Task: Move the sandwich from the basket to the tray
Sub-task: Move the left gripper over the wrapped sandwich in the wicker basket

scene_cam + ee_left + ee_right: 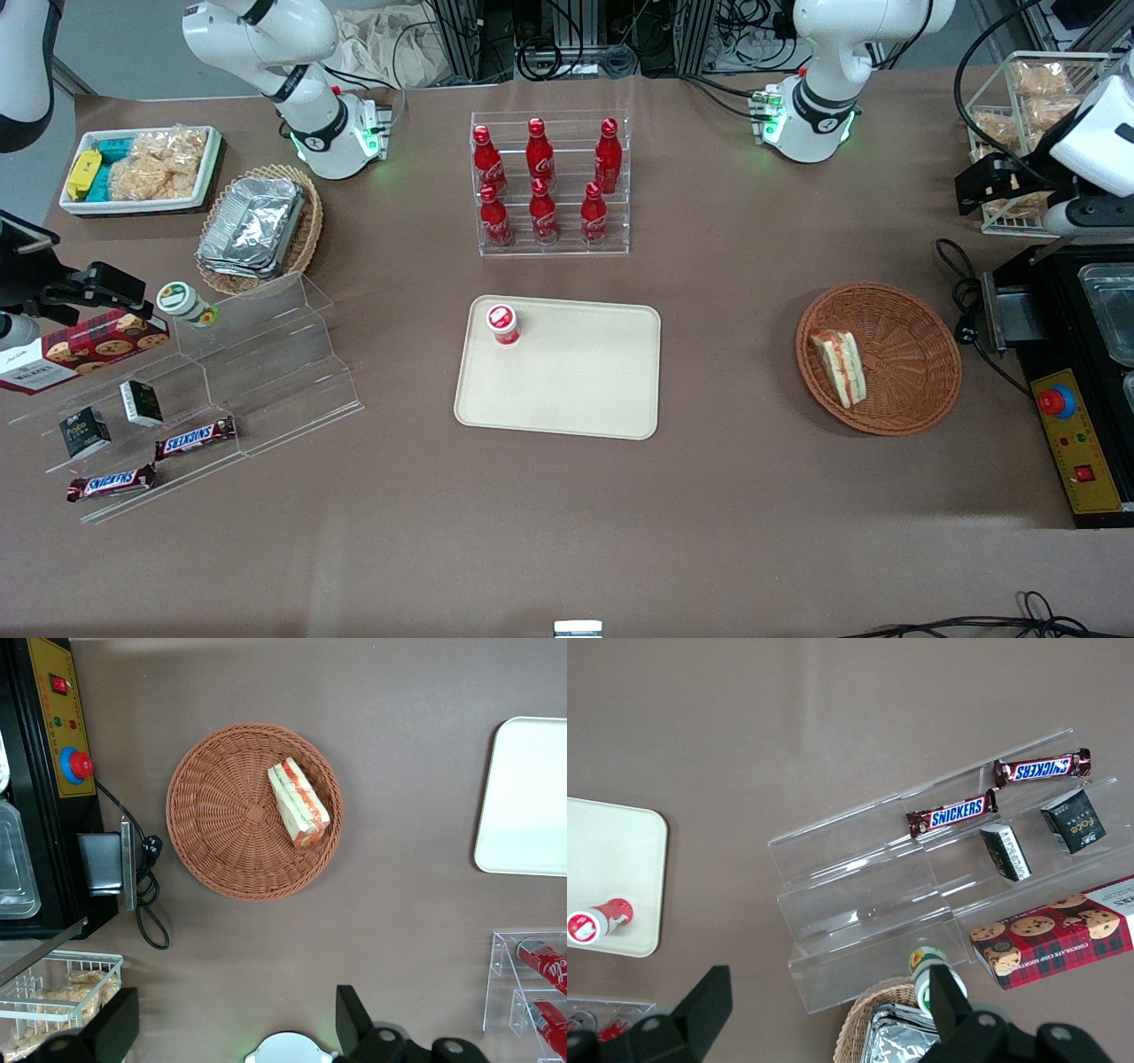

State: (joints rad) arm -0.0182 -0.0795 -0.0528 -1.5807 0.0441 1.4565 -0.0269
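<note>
Snickers bars on the clear stepped stand sit closest to my front camera, way off at the parked arm's end of the table, well apart from where I'm working. Coming across now: the tray lies flat mid-table, cream and mostly bare, with one small red-capped cup standing in the corner farther from the front camera. My gripper is up high at the working arm's end, well above the table, hanging next to a wire rack of bagged snacks. From the wrist camera I see both fingers spread wide apart with nothing between them. Looking down from the gripper, the basket sits well below it and clear of it, round, reddish-brown, woven. And the sandwich is in it, lying on its side against the basket's inner wall on the side toward the tray, red-orange and green layers showing along its cut edge. Basket and tray are well apart, with bare brown tabletop between them. Near the basket stands a black control box with a red button, its cable curling on the table. Red bottles stand in a clear rack farther from the front camera than the tray.
</note>
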